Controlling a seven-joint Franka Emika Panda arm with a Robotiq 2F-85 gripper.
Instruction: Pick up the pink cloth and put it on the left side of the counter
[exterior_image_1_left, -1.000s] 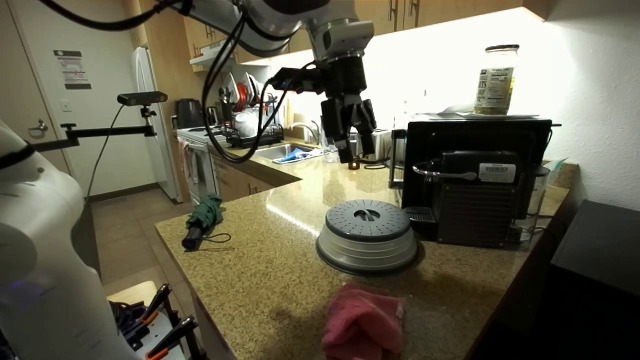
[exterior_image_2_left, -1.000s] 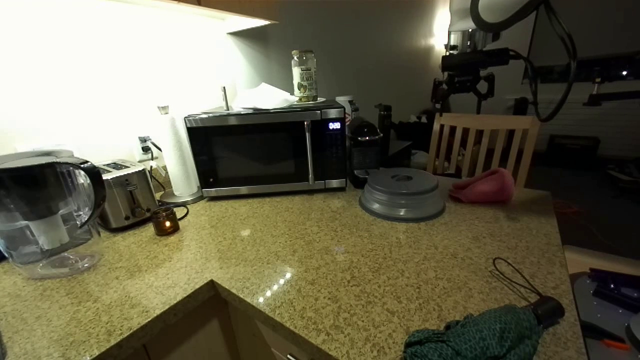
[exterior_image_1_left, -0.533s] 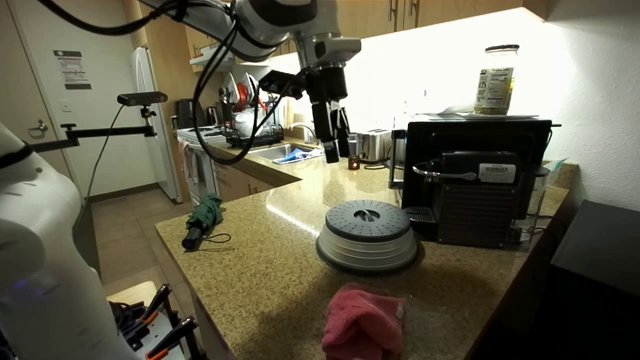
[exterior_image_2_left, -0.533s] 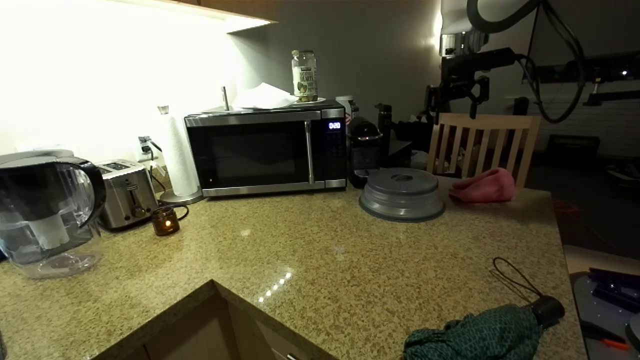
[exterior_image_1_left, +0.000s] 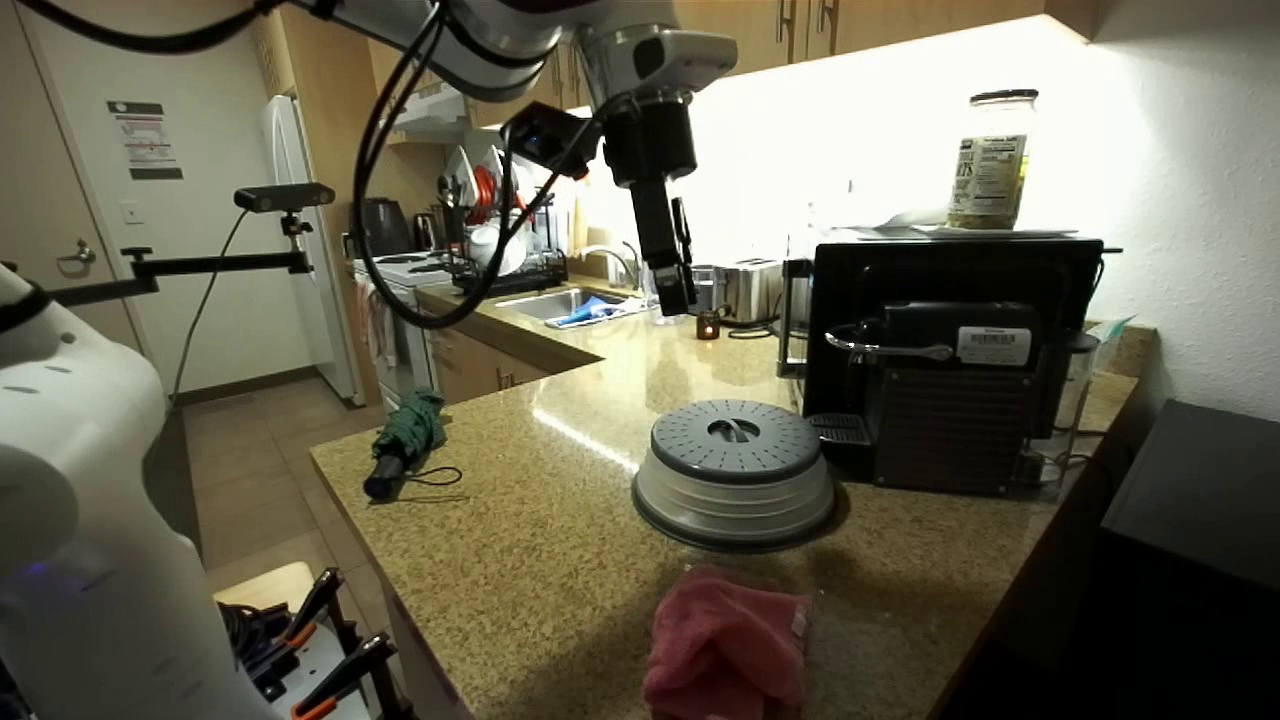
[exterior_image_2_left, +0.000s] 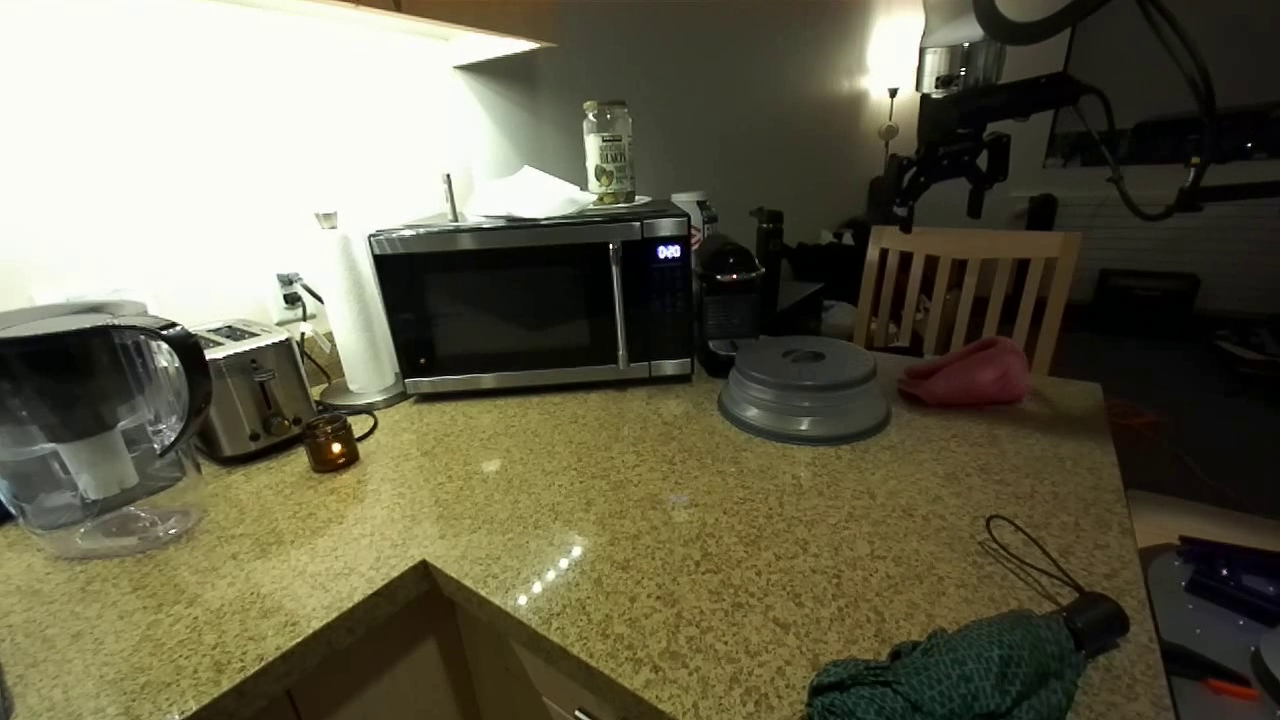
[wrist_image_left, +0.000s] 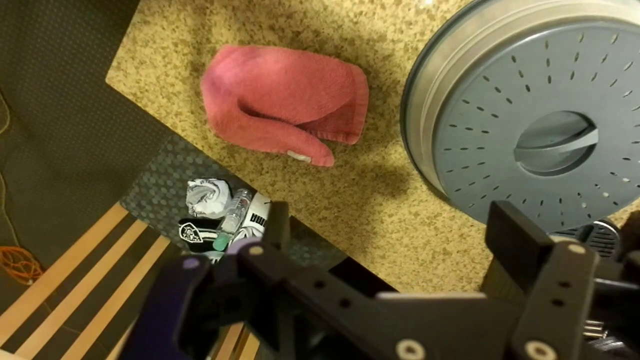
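The pink cloth lies folded in a loose heap on the speckled counter, near its end. It shows in an exterior view beside the grey lid. In the wrist view the cloth is at upper left, folded over, with a small white tag. My gripper is open and empty, its fingers wide apart, with bare counter and the counter edge between them. In an exterior view the gripper hangs high above the counter, apart from the cloth. It appears almost edge-on in an exterior view.
A grey collapsible lid stands beside the cloth. A coffee machine and microwave stand along the wall. A green umbrella lies near the counter's edge. A wooden chair stands beyond the counter's end.
My gripper has turned about its vertical axis, from fingers spread to nearly edge-on in an exterior view, and shifted slightly. It stays high. The cloth has not moved.
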